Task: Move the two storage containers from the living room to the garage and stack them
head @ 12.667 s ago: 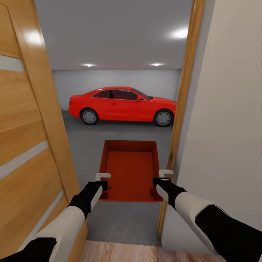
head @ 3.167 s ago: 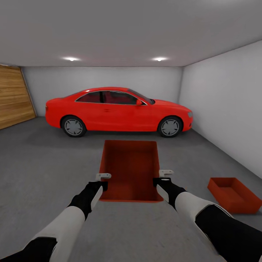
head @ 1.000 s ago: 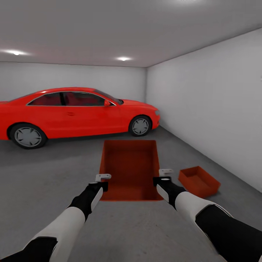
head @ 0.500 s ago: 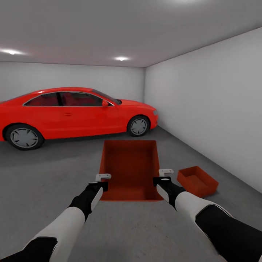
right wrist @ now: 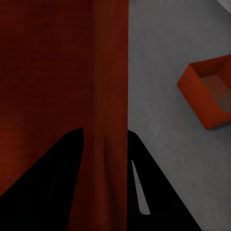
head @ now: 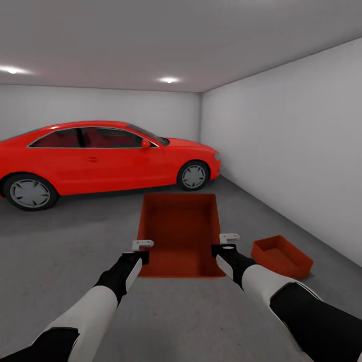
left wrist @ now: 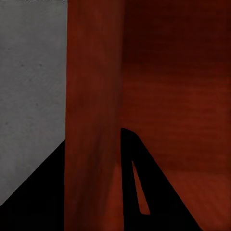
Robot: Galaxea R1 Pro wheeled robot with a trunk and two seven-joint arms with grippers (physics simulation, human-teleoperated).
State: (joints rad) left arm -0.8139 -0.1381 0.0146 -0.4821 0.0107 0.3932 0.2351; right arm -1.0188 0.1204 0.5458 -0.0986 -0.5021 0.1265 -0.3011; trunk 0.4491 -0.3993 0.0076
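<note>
Car: I see a red coupe (head: pixel 100 158) parked across the far left of the garage, side-on, close to the back wall.
Left gripper: my left gripper (head: pixel 142 247) is clamped on the left long wall of the carried container, near its near end; in the left wrist view its dark fingers (left wrist: pixel 144 192) sit one on each side of that wall.
Carried container: the orange-red storage container (head: pixel 181 234) I am holding hangs between both arms, above the floor, open side up, long axis pointing away from me toward the car.
Right gripper: my right gripper (head: pixel 229 241) is closed on the right long wall of the same container, fingers (right wrist: pixel 144 187) straddling the wall in the right wrist view.
Second container: the other container (head: pixel 281 257) (right wrist: pixel 208 91) rests on the floor, to the right of the carried one, near the right wall, turned at an angle.
Floor: dark grey concrete (head: pixel 65 241) all round.
Right wall: plain white-grey (head: pixel 291 146).
</note>
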